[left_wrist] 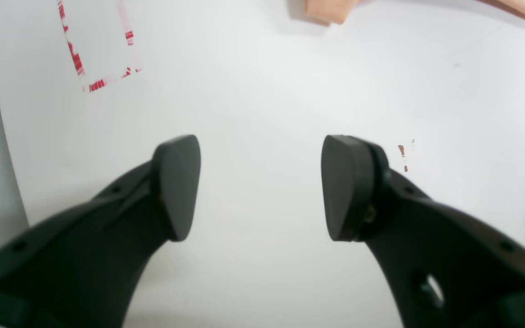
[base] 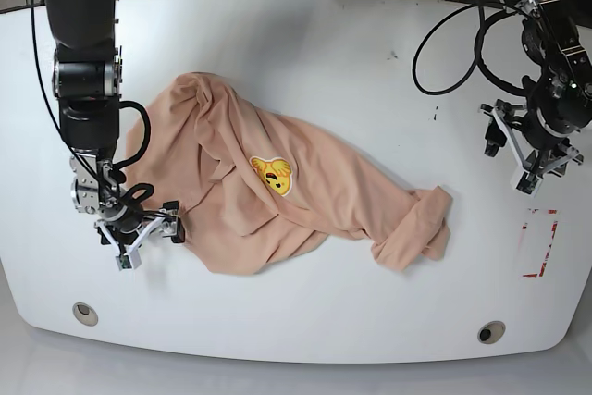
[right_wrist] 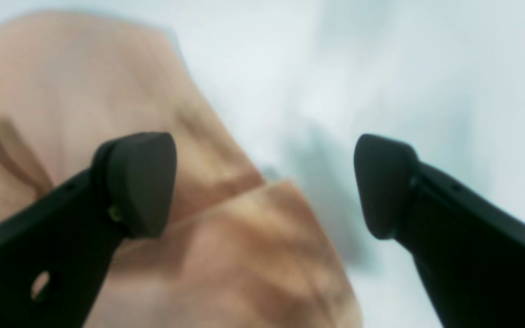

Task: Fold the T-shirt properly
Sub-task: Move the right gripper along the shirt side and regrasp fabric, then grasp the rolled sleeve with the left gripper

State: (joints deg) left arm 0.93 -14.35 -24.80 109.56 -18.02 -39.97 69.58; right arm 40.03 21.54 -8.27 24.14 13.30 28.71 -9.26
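Note:
The peach T-shirt (base: 277,191) lies crumpled across the middle of the white table (base: 324,53), its yellow smiling face (base: 271,175) turned up and one sleeve bunched at the right (base: 421,228). My right gripper (base: 151,236) hovers at the shirt's lower left edge. In the right wrist view that gripper (right_wrist: 265,184) is open and holds nothing, with one finger over the blurred fabric (right_wrist: 226,246) and the other over bare table. My left gripper (base: 515,159) stands apart at the far right. In its own view it (left_wrist: 260,187) is open over bare table, and only a shirt corner (left_wrist: 324,11) shows at the top.
A rectangle of red tape marks (base: 541,242) lies near the table's right edge, also in the left wrist view (left_wrist: 98,59). Black cables (base: 444,53) loop over the back right. Two round holes (base: 85,313) (base: 491,331) sit near the front edge.

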